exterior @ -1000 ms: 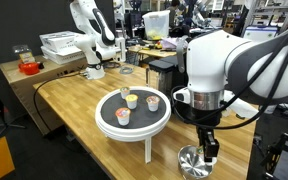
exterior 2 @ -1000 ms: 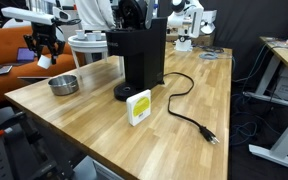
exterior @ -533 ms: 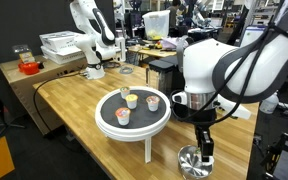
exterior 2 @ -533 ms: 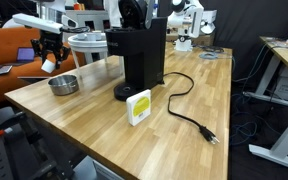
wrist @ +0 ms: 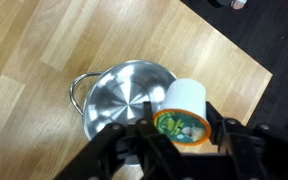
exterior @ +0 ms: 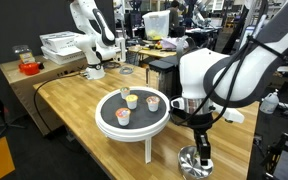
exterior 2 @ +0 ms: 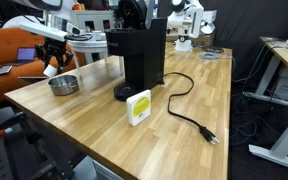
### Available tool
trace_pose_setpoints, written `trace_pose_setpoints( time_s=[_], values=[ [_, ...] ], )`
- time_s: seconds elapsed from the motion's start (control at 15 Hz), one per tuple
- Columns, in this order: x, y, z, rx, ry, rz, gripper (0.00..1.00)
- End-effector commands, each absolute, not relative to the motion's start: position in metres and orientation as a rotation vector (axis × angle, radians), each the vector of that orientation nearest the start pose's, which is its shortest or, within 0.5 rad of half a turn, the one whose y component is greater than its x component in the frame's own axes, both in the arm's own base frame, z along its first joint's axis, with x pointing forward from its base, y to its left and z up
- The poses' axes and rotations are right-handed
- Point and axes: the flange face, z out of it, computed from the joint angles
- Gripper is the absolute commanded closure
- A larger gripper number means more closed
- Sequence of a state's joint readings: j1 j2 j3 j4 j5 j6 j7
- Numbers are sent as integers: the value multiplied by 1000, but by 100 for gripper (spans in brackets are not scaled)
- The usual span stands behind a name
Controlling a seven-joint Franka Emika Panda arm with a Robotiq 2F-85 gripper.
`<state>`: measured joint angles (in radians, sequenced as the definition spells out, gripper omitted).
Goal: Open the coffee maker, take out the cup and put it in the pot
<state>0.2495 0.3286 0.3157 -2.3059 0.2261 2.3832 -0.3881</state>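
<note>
My gripper [wrist: 181, 132] is clamped on the small white coffee-pod cup [wrist: 186, 98] with the green foil top. In the wrist view I see a dark finger on either side of it, and the cup is tilted so the foil faces the camera. Below it sits the round, shiny stainless-steel pot [wrist: 119, 100], with a loop handle on the left of that view. The cup hangs over the pot's right-hand rim, clear of the metal as far as I can judge.

In an exterior view the gripper [exterior: 202, 150] points down at a slant just above the pot [exterior: 192, 165], which stands near the table edge. The cup is too small for me to pick out there. In an exterior view the gripper [exterior 2: 51, 62] holds the pale cup [exterior 2: 50, 71] above the pot [exterior 2: 63, 85] and slightly to one side of it.

Further out, the black boxy coffee maker [exterior 2: 139, 55] stands upright on its round base on the light wooden table [exterior 2: 104, 135], well apart from the pot. Its top is raised. Just in front of it stands a small yellow-and-white box [exterior 2: 138, 107], and a black power cord [exterior 2: 189, 112] trails across the wood.

Near the arm is the white round pedestal tray [exterior: 131, 135] with a black top. It carries four small cups [exterior: 126, 97] topped yellow, orange and red.
</note>
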Motion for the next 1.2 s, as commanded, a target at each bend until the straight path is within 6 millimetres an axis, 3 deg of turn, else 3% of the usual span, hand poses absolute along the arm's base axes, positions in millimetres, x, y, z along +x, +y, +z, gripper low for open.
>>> trace_pose_setpoints(
  time_s=[0.0, 0.8, 0.87, 0.93, 1.0, 1.07, 1.13],
  values=[
    [425, 272, 188, -2669, -1067, 380, 74],
    [435, 263, 174, -2680, -1026, 389, 74],
    [437, 262, 175, -2682, -1022, 385, 48],
    [439, 261, 176, -2688, -1017, 380, 38],
    [441, 260, 177, -2692, -1011, 376, 41],
    [442, 258, 177, -2696, -1004, 375, 37],
    [443, 256, 177, -2702, -998, 376, 16]
  ],
)
